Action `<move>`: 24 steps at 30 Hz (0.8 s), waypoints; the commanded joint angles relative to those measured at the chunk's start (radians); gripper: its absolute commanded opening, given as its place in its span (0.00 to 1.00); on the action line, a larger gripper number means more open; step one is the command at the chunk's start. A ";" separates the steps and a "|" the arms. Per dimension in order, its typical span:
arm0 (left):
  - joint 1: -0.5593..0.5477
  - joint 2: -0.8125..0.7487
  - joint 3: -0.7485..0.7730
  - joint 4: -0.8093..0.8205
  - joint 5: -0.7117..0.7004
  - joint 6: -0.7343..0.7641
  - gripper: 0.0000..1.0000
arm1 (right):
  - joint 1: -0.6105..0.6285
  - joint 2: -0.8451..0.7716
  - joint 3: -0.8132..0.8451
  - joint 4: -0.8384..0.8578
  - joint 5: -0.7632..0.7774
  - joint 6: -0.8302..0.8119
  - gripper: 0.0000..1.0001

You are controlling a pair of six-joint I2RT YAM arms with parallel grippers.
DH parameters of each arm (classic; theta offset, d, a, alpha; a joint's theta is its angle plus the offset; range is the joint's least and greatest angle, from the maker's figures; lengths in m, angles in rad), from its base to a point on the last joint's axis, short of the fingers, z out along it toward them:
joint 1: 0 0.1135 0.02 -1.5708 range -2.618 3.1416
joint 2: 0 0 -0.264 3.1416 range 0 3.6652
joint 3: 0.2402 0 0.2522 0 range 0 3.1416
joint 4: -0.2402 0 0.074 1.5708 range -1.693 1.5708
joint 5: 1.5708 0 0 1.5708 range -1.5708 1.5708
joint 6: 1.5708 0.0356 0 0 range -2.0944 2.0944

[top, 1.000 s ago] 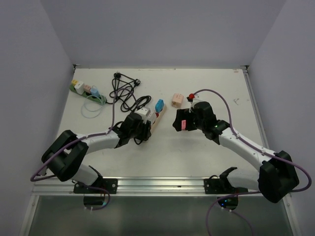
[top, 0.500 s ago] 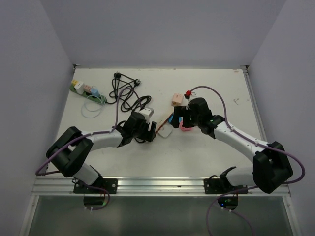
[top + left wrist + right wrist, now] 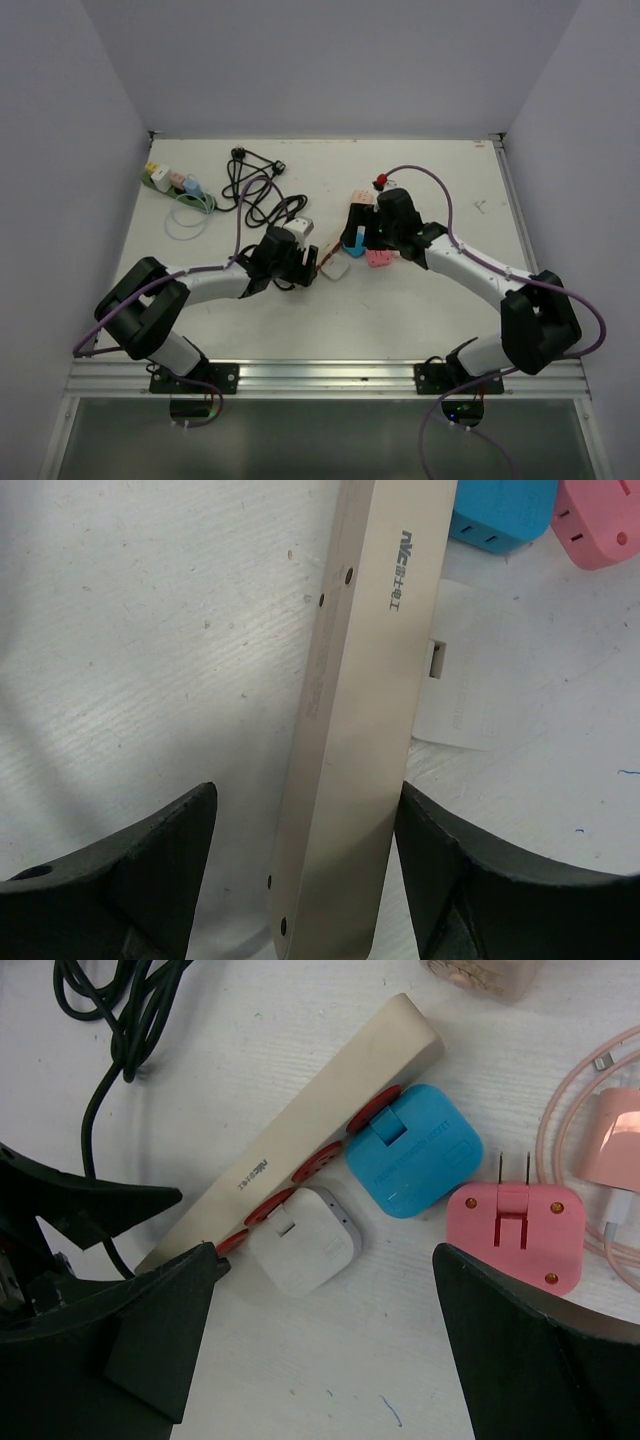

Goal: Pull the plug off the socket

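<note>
Now free of the socket (image 3: 300, 1125), the pink plug (image 3: 512, 1232) lies flat on the table (image 3: 330, 1380), its two prongs bare, just beside the blue plug (image 3: 415, 1152). One second ago the right gripper (image 3: 328, 1265) held this plug, already clear of the strip. Half a second ago it had brought the plug low over the table. At present its jaws stand wide apart above the plugs and hold nothing. The socket, a beige strip with red outlets, has meanwhile tipped onto its side near the middle of the table, between the two arms. The blue plug and the white plug (image 3: 305, 1240) remain seated in it, lying out sideways. The left gripper (image 3: 308, 798) straddles the strip at the end away from the blue plug, jaws parted. One finger touches the casing and the other stands off it, so this reads as a brace, not a clamp. By this evidence one plug is off and two are still in.
</note>
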 commanded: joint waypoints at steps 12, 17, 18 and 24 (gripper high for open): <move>-0.006 0.190 0.372 -0.061 -0.017 0.102 0.75 | -0.031 -0.122 -0.090 0.001 0.071 0.023 0.93; -0.025 0.288 0.515 -0.146 -0.026 0.157 0.73 | -0.051 -0.163 -0.136 -0.010 0.080 0.025 0.93; -0.029 0.308 0.529 -0.185 -0.029 0.166 0.73 | -0.055 -0.169 -0.142 -0.008 0.081 0.025 0.93; -0.046 0.373 0.618 -0.291 -0.047 0.229 0.70 | -0.067 -0.211 -0.185 -0.008 0.097 0.028 0.93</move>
